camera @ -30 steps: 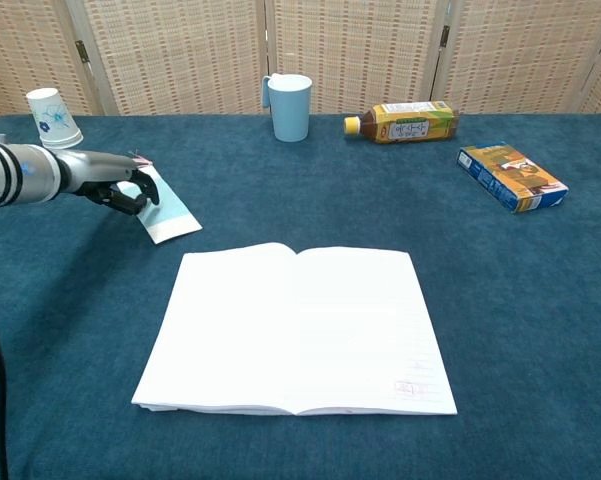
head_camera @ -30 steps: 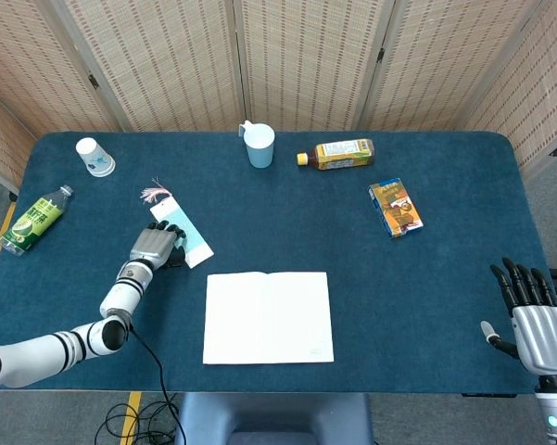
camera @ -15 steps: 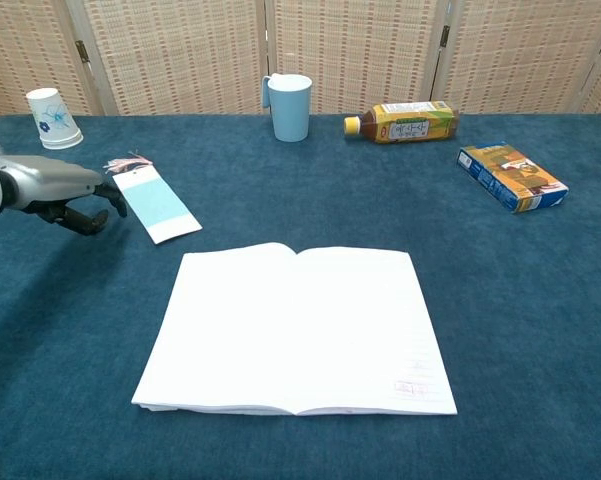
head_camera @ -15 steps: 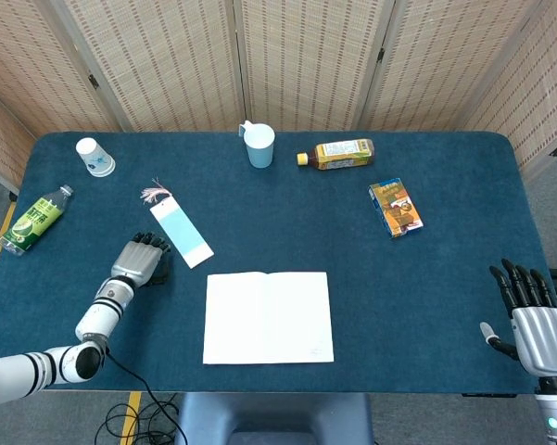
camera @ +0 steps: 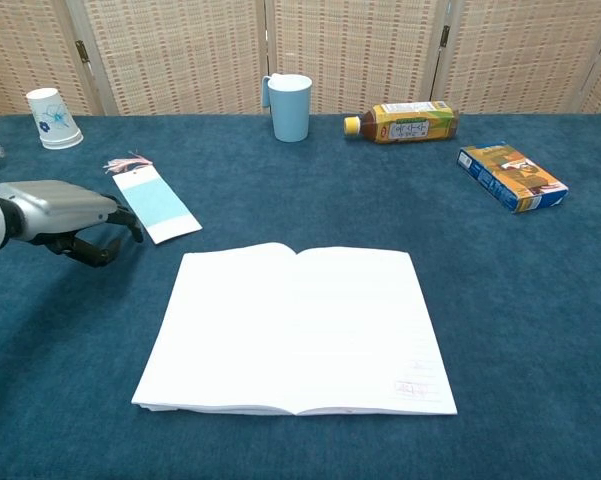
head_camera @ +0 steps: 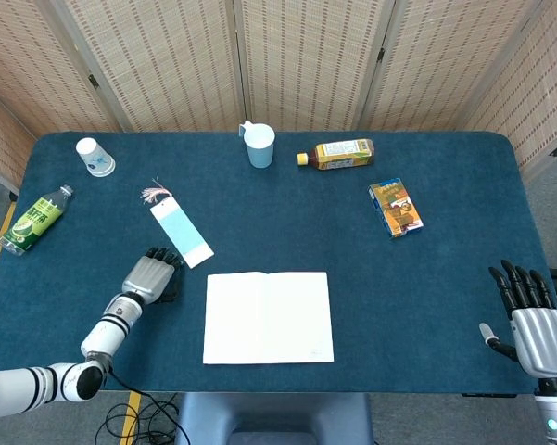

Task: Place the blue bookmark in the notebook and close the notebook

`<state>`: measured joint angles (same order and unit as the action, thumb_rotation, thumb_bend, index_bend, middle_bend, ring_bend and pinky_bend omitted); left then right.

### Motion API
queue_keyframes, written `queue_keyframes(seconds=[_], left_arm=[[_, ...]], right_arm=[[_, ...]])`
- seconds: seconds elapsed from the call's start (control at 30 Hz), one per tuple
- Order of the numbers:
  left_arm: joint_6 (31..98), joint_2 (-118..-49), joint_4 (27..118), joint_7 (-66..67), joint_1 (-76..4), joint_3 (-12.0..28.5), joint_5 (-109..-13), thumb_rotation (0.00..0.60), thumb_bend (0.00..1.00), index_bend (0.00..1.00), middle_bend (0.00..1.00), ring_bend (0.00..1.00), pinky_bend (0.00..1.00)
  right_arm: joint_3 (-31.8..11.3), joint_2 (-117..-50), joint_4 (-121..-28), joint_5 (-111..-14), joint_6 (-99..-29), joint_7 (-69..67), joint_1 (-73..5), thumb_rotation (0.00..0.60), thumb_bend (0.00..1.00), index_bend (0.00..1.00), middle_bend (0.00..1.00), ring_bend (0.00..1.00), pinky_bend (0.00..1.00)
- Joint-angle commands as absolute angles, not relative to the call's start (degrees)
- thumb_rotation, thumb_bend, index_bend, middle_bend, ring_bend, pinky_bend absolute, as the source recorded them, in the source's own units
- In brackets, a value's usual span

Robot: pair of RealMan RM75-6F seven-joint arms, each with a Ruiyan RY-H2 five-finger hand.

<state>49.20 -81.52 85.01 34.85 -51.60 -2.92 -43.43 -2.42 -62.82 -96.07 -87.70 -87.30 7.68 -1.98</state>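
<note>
**Left hand moving, right hand idle, bookmark lying outside the open notebook**

Two hands show. The left hand [head_camera: 152,276] moves low over the dark blue felt surface [head_camera: 445,278], fingers curled downward with nothing in them; in the chest view [camera: 65,212] its dark fingertips arch toward the cloth beneath a grey metal back. Just beyond it, apart from the fingers, lies the light blue rectangular bookmark with a pink tassel [head_camera: 180,233], flat on the surface and angled. To the hand's right, the white open notebook [head_camera: 269,317] lies spread flat with blank pages facing up; the bookmark is near its upper left corner but not touching.

The right hand [head_camera: 530,313] is at the surface's near right edge, fingers upright and spread, holding nothing.

Farther out, a white paper cup with a blue print [head_camera: 94,157] stands at the far left, and a green-labelled clear plastic bottle [head_camera: 33,219] lies on its side at the left edge. A pale blue plastic mug [head_camera: 259,145] stands at the far middle, beside a yellow-labelled amber bottle lying on its side [head_camera: 335,154]. A small blue and orange carton [head_camera: 396,208] lies flat to the right.
</note>
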Motion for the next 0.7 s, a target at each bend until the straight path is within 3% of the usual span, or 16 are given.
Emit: queue_keyframes(seconds=[0.03,0.47,0.7], left_arm=[[48.8,-82.3,84.7,35.3,-52.1,-2.2,-42.7,0.257,0.71,0.23,0.17,0.01,0.11],[49.3,-86.2,84.9,38.2,-55.4,1.4,-41.0,0.256,0.71,0.21,0.17,0.01,0.11],[49.6,-86.8,82.3,34.9,-55.4,3.5,-44.6,0.256,0.71,0.21,0.17,0.01,0.11]], right_arm=[[-2.4,-62.8,-96.0,-87.7,-87.5,7.6,-1.8,0.600,0.21,0.00,0.02,0.00,0.00],[-2.3,-62.6,-95.5,-87.7,-88.4,6.4,-1.0,0.600,0.21,0.00,0.02,0.00,0.00],[-2.3,-62.8,-94.7,-87.6,-88.4,5.5,-0.8,0.600,0.21,0.00,0.02,0.00,0.00]])
